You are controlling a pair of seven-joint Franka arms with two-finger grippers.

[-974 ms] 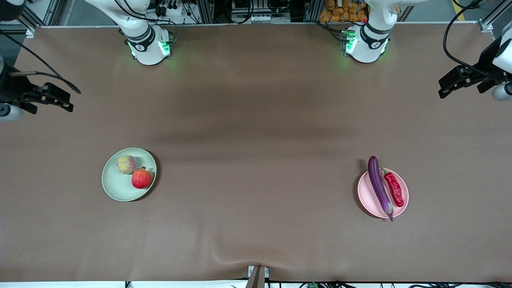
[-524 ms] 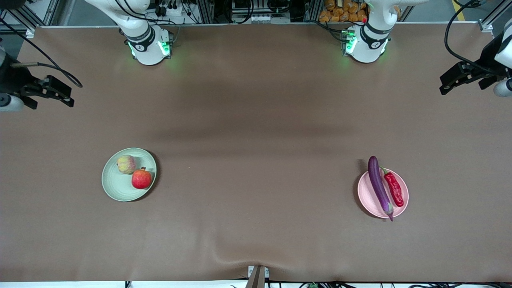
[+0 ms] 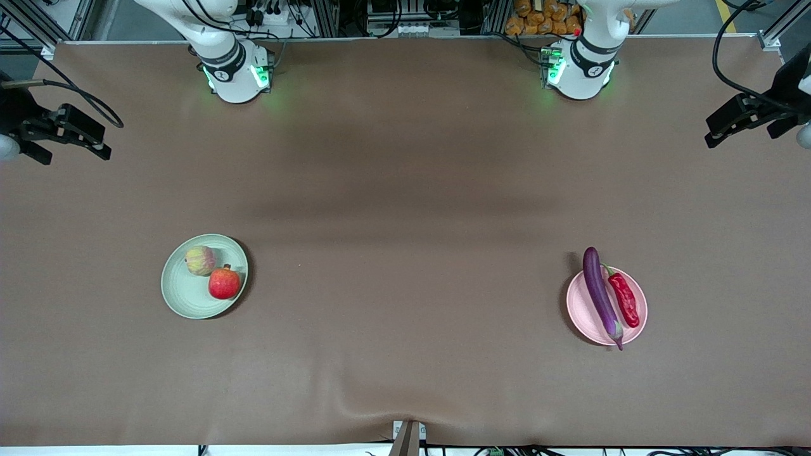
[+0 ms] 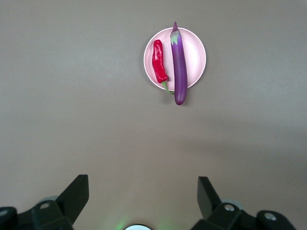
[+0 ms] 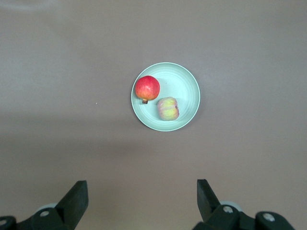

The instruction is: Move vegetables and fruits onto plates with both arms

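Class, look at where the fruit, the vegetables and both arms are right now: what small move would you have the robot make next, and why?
Probably none but parking: the eggplant and chili lie on the pink plate, the red fruit and yellow-pink fruit on the green plate. The left tool and right tool hang open and empty at the table's ends, so I would just ease them to rest.
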